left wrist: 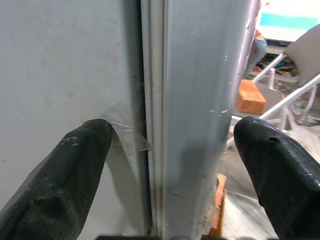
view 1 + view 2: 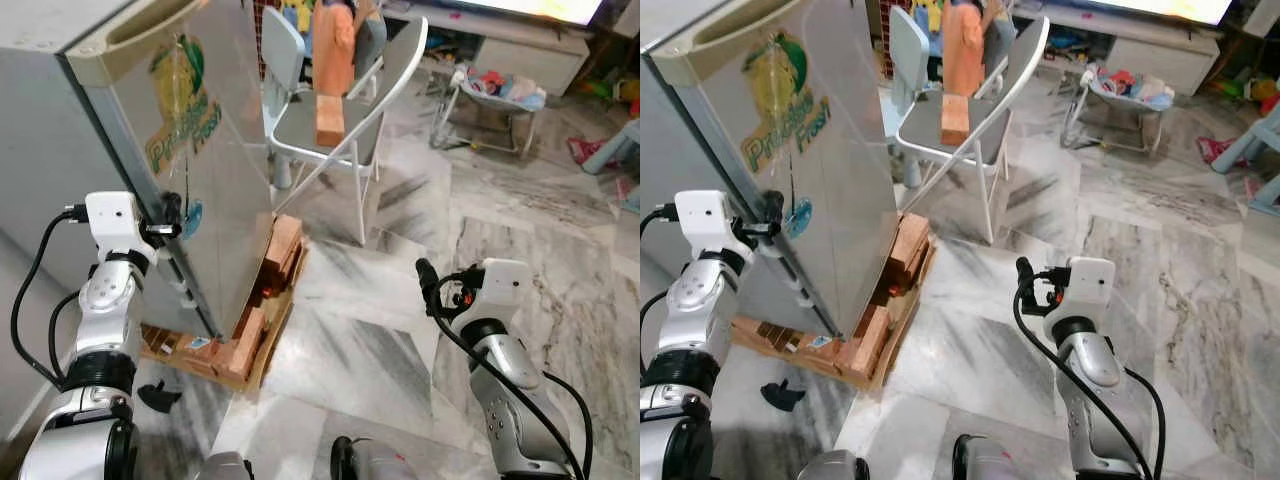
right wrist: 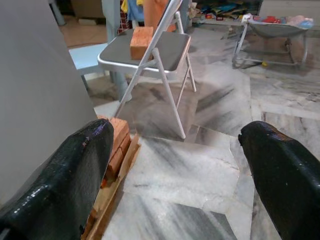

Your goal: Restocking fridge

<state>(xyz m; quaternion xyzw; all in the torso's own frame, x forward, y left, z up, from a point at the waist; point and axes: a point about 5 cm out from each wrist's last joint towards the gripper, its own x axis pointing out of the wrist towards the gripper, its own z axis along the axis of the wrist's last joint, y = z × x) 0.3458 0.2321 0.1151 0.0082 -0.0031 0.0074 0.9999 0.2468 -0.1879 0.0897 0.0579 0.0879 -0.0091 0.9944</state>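
Fridge (image 2: 190,150): at the left of the scene, door shut, standing on bricks and a wooden pallet (image 2: 262,335); fruit sticker (image 2: 185,105) on the door face.
Door edge (image 1: 195,115): seen close in the left wrist view, with the seam and gasket just left of it and a scrap of clear tape across the seam.
Left gripper (image 1: 170,150): raised to the fridge's near corner, fingers spread wide, one finger (image 1: 65,175) over the fridge's side wall, the other (image 1: 280,170) past the door's face; nothing clamped, contact with the door not clear.
Right gripper (image 3: 175,170): low at the right, over the marble floor (image 2: 400,300), fingers apart and empty, pointing toward the folding chair (image 2: 340,130).
Loose brick: the orange block (image 2: 330,120) lying on the chair seat, close to the fridge and well apart from both grippers; a brick like those under the fridge.
Far background: a baby bouncer (image 2: 495,95) and scattered toys beyond the chair.
Step in hand: opening the fridge door, judged from the left fingers straddling its edge; nothing restocked yet.
Next move calls for: closing or hooking the left fingers on the door edge, then pulling along the hinge arc, with the right arm kept out of the door's swing.
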